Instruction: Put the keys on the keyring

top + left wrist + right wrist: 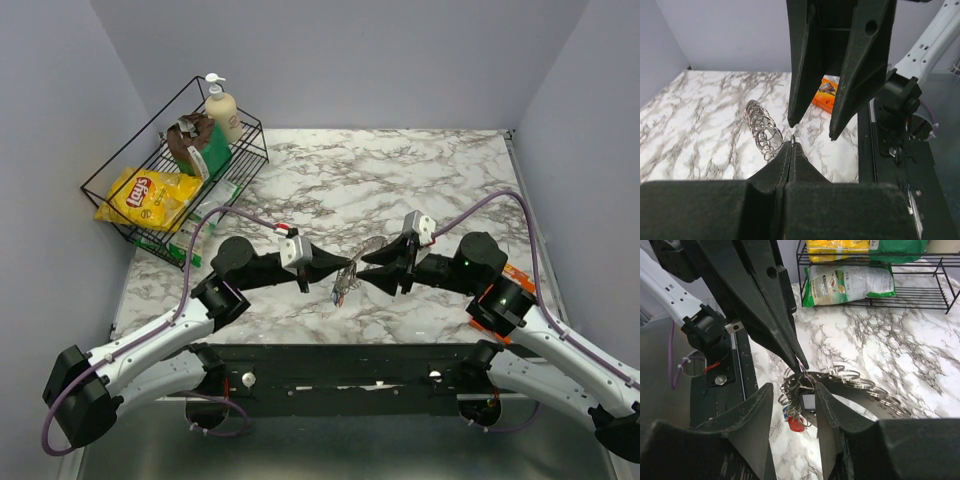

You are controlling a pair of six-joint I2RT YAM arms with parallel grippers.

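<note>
The keyring (368, 247) is a silvery hoop strung with small rings, held above the marble table between both grippers. It also shows in the left wrist view (761, 129) and the right wrist view (865, 387). My left gripper (348, 270) is shut, pinching a thin bit of the keyring's metal at its tip (791, 144). My right gripper (385, 268) is open, its jaws (792, 390) either side of the keyring's near end. A red-headed key (796, 424) and a blue one hang there in a small cluster (339, 293). Other keys are not visible.
A black wire basket (105, 172) at the back left holds a yellow chips bag (150, 195), other packets and a soap bottle (222, 110). A flat orange piece (826, 95) lies on the table by the right arm. The black base rail (340, 365) runs along the near edge.
</note>
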